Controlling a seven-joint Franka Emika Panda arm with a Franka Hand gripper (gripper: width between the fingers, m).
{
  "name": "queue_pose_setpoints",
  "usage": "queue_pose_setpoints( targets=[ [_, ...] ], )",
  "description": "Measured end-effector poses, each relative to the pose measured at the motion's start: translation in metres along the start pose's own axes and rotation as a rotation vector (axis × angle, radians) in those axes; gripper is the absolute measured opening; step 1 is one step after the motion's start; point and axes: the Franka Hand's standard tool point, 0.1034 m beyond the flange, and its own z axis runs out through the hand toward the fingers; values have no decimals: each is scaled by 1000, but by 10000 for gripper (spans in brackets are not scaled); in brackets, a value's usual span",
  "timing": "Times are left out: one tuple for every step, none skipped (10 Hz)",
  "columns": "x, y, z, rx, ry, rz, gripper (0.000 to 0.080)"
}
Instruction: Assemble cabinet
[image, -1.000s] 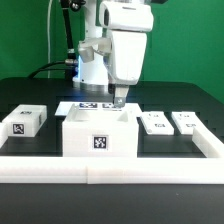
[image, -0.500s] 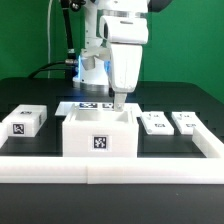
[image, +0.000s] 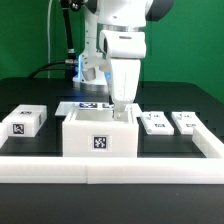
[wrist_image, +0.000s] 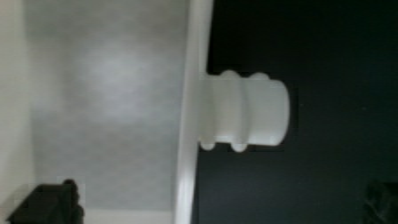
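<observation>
The cabinet's large white open box (image: 98, 134) stands in the middle of the table with a square tag on its front. My gripper (image: 122, 110) hangs over the box's back wall, fingertips at the rim. In the wrist view the gripper (wrist_image: 214, 205) is open and holds nothing. One dark finger (wrist_image: 48, 203) is over the box's inside and the other is over the black table, so they straddle the white wall (wrist_image: 192, 60). A ribbed white knob (wrist_image: 249, 110) sticks out from that wall.
A small tagged white block (image: 27, 121) lies at the exterior view's left. Two flat tagged white pieces (image: 155, 123) (image: 186, 121) lie at the right. The marker board (image: 88, 106) lies behind the box. A white border rail (image: 110, 164) runs along the front.
The arm has come lower, bringing the fingertips down to the box's back wall. The parts on the table have not moved.
</observation>
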Motion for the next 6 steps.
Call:
queue_pose_setpoints(
  targets=[
    [0,0,5,8,2,1,798],
    [-1,1,8,12,3,4,798],
    [-3,5,9,11,4,7,798],
    [-3,6,8,8,3,11,798],
    [-3,6,9,10,4,11,675],
    [-3,6,9,10,4,11,675]
  ],
)
